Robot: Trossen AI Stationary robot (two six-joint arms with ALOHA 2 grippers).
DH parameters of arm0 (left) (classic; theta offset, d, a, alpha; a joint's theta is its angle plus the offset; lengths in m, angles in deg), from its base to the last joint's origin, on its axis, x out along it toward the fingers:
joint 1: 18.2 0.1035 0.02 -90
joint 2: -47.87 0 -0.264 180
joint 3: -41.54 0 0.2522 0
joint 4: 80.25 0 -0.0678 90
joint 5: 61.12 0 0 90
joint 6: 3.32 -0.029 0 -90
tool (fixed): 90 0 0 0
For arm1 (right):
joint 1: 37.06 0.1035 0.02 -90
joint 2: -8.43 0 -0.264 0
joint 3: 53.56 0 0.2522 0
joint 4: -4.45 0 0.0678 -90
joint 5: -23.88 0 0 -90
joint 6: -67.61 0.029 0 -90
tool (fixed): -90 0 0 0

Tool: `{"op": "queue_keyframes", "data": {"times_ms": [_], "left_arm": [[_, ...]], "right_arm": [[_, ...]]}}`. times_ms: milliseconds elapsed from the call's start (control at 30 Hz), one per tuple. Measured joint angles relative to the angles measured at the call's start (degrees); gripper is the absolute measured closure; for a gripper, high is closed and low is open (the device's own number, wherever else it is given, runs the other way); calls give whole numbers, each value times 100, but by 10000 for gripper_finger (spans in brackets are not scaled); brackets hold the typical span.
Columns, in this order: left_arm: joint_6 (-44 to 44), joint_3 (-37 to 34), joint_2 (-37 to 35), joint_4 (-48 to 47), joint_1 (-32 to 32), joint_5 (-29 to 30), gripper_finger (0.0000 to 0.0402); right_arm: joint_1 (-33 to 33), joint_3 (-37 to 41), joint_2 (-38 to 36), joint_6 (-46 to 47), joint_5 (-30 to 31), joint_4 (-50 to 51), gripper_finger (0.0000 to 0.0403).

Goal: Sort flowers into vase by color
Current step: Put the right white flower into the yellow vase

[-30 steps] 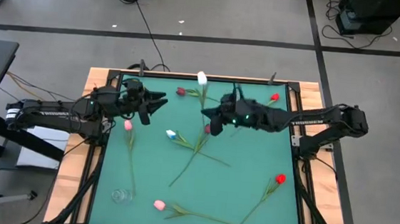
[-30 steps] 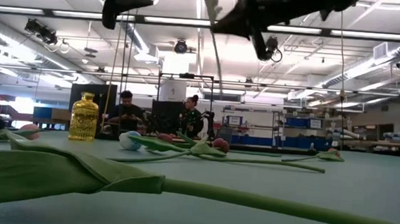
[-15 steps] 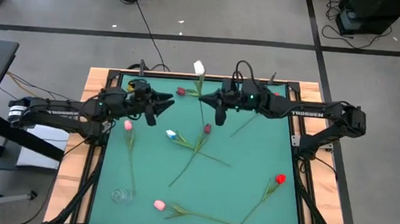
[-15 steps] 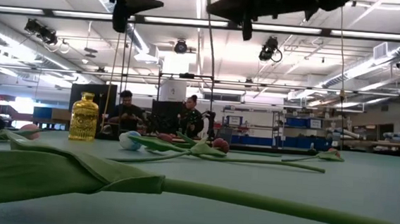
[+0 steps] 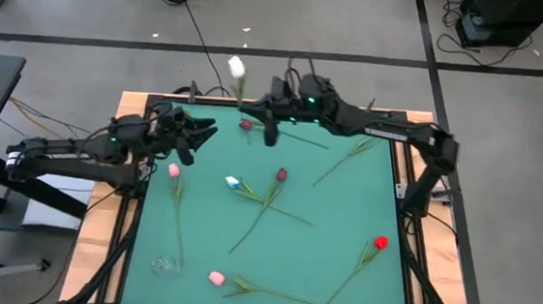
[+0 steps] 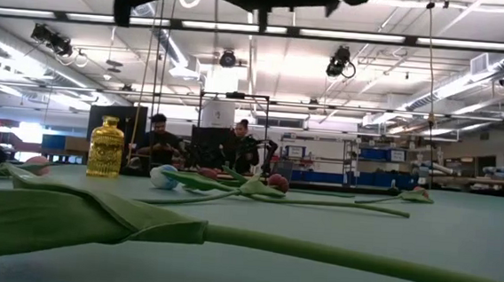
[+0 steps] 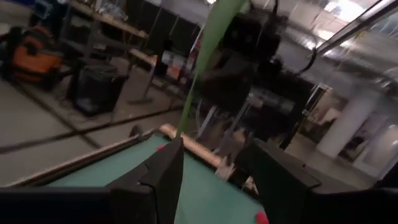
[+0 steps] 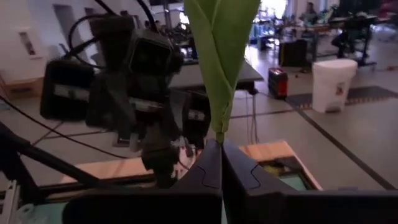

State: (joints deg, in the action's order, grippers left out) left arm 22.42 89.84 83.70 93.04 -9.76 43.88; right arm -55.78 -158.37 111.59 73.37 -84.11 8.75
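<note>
White tulip (image 5: 236,68) now past table edge

Robotics lab, large open industrial hall.
Long fluorescent ceiling strips (image 6: 470,81) over grey concrete floor (image 5: 68,19); black cables (image 5: 190,15) trailing; two people (image 6: 159,139) at distant benches; green-topped wooden-framed table (image 5: 334,225).

I'm looking down on the green-topped table (image 5: 344,216) with its wooden border. Just beneath the right gripper (image 5: 271,133) lies a maroon tulip (image 5: 245,125); a second maroon tulip (image 5: 280,175) and a white-and-blue one (image 5: 233,182) lie further in from it. A pink tulip (image 5: 173,170) rests close below the left gripper (image 5: 195,134). Well apart from both claws lie a red tulip (image 5: 380,243), another pink tulip (image 5: 216,278) and a clear glass vase (image 5: 165,264).
</note>
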Motion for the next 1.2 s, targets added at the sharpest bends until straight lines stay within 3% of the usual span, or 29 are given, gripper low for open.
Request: {"op": "queue_keyframes", "data": {"times_ms": [267, 533, 900, 1200], "left_arm": [[-436, 0, -817, -507, 0, 516, 214], [-1033, 0, -581, -369, 168, 1106, 214], [-1202, 2, -55, 501, 532, 888, 152], [-1154, 2, 427, 1256, 1054, 40, 167]], "right_arm": [[-15, -1621, 1175, -102, -452, 461, 402], [22, -2209, 1599, -133, -561, 905, 401], [31, -2218, 1568, -166, -621, 914, 401], [37, -2218, 1566, -144, -739, 958, 401]]}}
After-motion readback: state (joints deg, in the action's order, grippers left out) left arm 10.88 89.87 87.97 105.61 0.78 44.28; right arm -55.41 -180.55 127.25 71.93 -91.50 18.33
